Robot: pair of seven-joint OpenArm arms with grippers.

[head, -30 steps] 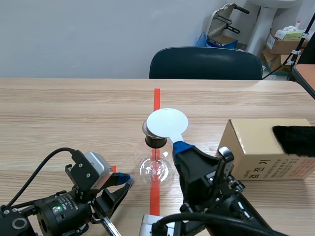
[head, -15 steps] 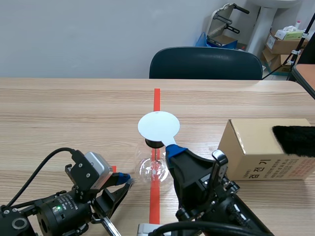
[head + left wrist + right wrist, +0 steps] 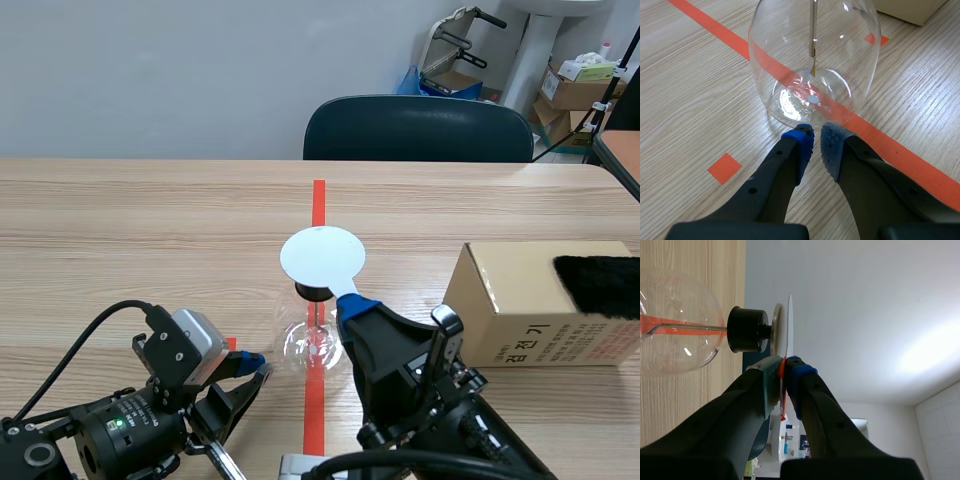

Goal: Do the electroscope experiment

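My right pincer point(image 3: 783, 371) is clamped on the handle of the white disc point(image 3: 322, 254), holding it flat just over the metal plate point(image 3: 776, 330) atop the electroscope point(image 3: 314, 345), which stands on the bench point(image 3: 150, 220) on the orange-red line. I cannot tell whether disc and plate touch. My left pincer point(image 3: 816, 142) rests low, pads nearly pressed together on nothing, tips at the foot of the electroscope's glass.
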